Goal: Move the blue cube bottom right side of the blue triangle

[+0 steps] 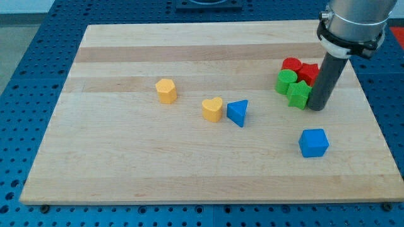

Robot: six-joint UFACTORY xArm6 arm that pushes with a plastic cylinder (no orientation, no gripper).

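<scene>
My tip [317,108] is resting on the wooden board [126,170] near the view's right edge, pressing against the right side of a tight cluster of four blocks. The green star-like block [298,93] is touching my tip on its left, with a green rounded block [286,81] just beyond it. A red cylinder [291,64] and a red star-like block [308,70] are sitting just above and to the left of my tip. No container is showing on the board. My rod has no jaws and is holding nothing. The blue cube [314,142] is lying near, below my tip, apart from it. The blue triangle [238,112] is sitting well to my tip's left, with a yellow heart [213,109] just beside it and a yellow hexagonal block [166,90] farther left.
</scene>
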